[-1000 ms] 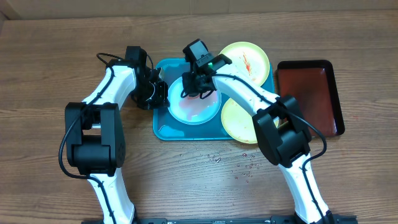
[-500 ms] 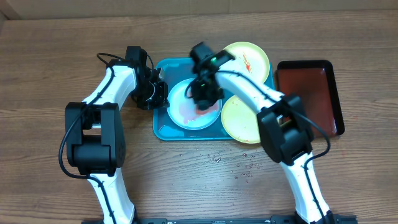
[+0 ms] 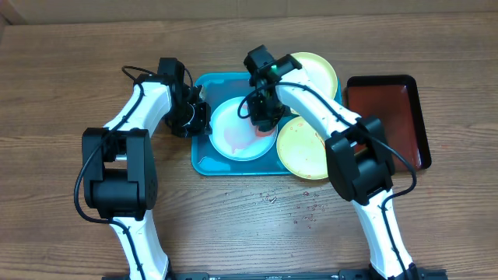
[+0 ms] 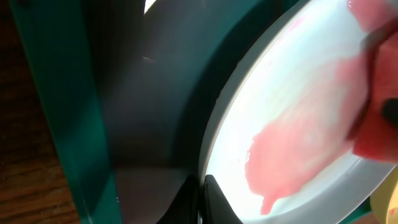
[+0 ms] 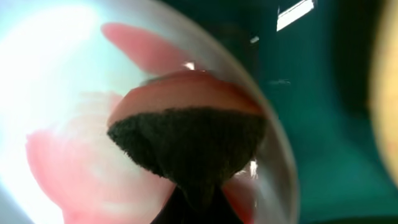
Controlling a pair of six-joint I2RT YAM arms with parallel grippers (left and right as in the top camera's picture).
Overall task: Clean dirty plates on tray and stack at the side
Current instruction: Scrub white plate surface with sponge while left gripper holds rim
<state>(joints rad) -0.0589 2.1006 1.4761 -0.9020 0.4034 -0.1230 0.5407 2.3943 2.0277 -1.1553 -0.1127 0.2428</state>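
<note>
The white plate with a light-blue rim [image 3: 233, 124] lies tilted on the turquoise tray [image 3: 204, 159], smeared with pink-red sauce. My left gripper [image 3: 201, 118] is shut on its left rim, and the pinch shows in the left wrist view [image 4: 202, 186], with the plate [image 4: 292, 93] to the right. My right gripper [image 3: 264, 118] is shut on a red sponge with a dark scouring face [image 5: 186, 134] and presses it on the plate's right side [image 5: 56, 81]. Two pale yellow plates lie to the right: one at the back [image 3: 315, 74], one at the front [image 3: 302, 149].
A black-rimmed dark-red tray [image 3: 387, 117] sits at the right. Red crumbs and specks [image 3: 305, 210] lie on the wooden table in front of the turquoise tray. The tray's wall [image 4: 53, 99] stands close to my left gripper.
My right gripper has wiped the sponge across the white plate from its back left toward its right side. The sauce smear has shifted. My left gripper has kept its hold.
</note>
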